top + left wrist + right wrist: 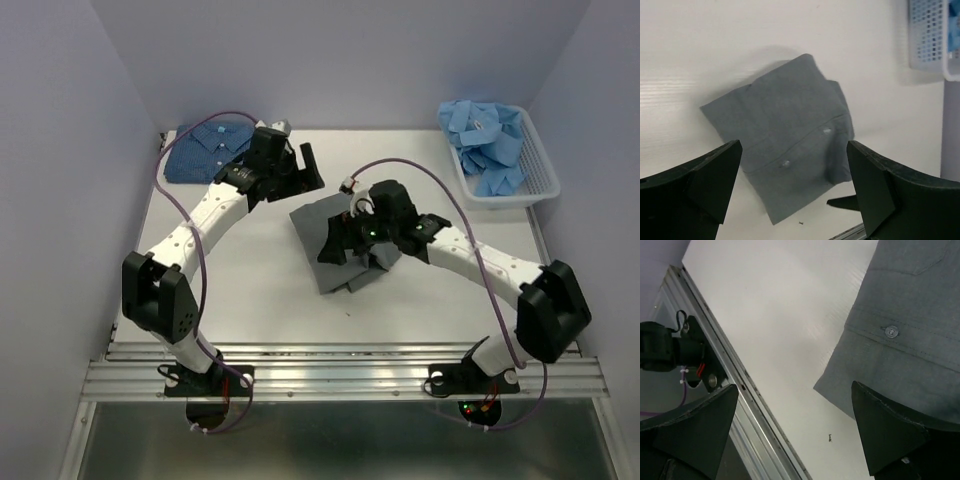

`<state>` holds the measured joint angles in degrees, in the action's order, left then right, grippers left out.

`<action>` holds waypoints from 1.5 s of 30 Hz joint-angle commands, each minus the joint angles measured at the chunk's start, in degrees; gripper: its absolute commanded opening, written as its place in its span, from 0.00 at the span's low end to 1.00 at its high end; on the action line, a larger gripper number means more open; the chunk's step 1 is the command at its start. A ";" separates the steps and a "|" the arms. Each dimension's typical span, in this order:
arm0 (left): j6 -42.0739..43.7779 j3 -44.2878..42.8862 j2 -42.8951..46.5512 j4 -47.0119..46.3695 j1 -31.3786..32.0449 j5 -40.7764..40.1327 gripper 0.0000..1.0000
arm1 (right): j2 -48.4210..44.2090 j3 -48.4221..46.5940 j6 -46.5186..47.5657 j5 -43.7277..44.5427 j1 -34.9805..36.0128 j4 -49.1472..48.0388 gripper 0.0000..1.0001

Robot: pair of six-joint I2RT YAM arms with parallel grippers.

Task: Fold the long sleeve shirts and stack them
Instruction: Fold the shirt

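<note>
In the top view, the grey shirt [316, 220] lies folded in a rough square near the middle of the white worktop [250, 290]. The right end effector [358, 262] is well above the near right part of this shirt and hides it partly. The left end effector [298, 168] is just beside the far left corner of the shirt. A dark blue patterned shirt [205, 150] lies flat at the far left corner of the worktop. A white slatted basket [545, 175] stands at the far right, and light blue shirts [488, 140] are heaped in it.

In the left wrist view, the two fingers of the left end effector [794, 147] stand wide apart with nothing between them. Below them the grey shirt [785, 120] lies flat on the worktop [715, 50], and two small buttons [786, 163] show along a seam. A corner of the basket [927, 35] is at the upper right.

In the right wrist view, the fingers of the right end effector [794, 386] are also wide apart and hold nothing. A corner of the grey shirt [910, 300] with one button [891, 331] fills the upper right. The bare worktop [780, 315] lies beside it, with a metal rail [735, 375] along its edge. A tiny dark speck [830, 437] lies near the shirt's corner.
</note>
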<state>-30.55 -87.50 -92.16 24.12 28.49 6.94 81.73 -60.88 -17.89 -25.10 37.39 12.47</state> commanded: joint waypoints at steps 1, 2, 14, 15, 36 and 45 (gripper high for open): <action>-0.92 5.06 0.32 -2.14 -1.16 0.35 0.99 | 6.14 -3.80 -0.74 -0.05 0.41 -2.10 1.00; -0.66 5.58 0.23 -2.76 -1.16 0.96 0.99 | 7.11 -3.80 -1.09 2.14 0.41 -2.01 1.00; 0.13 8.41 -11.63 -10.23 -0.63 12.83 0.99 | 14.06 5.24 -3.82 11.31 -9.43 -3.68 1.00; 0.57 8.14 -12.60 -10.49 -0.54 13.27 0.99 | 14.24 5.68 -3.91 11.30 -10.05 -4.12 1.00; 3.56 1.03 -20.19 -7.42 -1.07 8.54 0.99 | 10.21 6.93 6.38 -5.63 -19.02 -10.27 1.00; 2.42 3.73 -8.66 -5.40 3.85 3.43 0.99 | -2.10 10.34 1.72 -6.19 -19.02 -8.34 1.00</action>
<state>-28.53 -84.49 -108.44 18.28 29.80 12.43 82.43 -51.90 -14.83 -30.11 18.72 3.81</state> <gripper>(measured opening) 0.986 0.998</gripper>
